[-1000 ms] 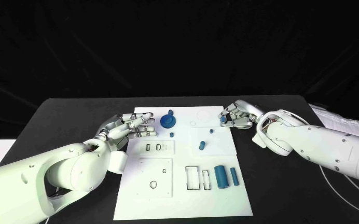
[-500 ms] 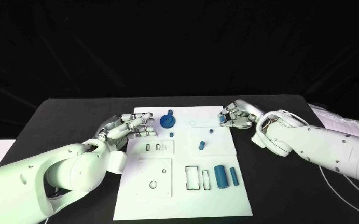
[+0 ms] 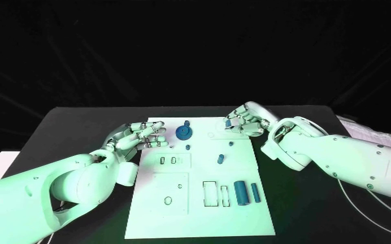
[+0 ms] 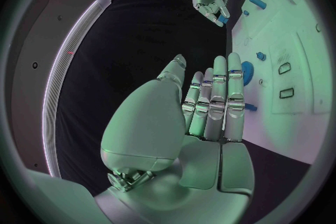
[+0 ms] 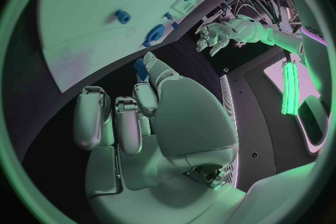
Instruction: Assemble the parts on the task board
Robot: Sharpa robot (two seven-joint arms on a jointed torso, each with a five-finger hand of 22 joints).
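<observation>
The right hand [image 3: 247, 121], pinching a small blue part [image 5: 140, 69], has lifted toward the far edge of the task board [image 3: 195, 216], likely carrying it to its slot. The left hand [image 3: 140, 135] stays spread, empty, at the board's left edge.

You were looking at two smooth white arms with rounded shells, the left arm [image 3: 61, 184] filling the lower left of the head view and the right arm [image 3: 342, 156] the lower right, a thin pale cable trailing beside it. Each ended in a silver hand: the left hand [image 3: 137, 135] and right hand [image 3: 246, 120] had metallic segmented fingers [image 4: 217, 101] above a broad pale palm shell.
</observation>
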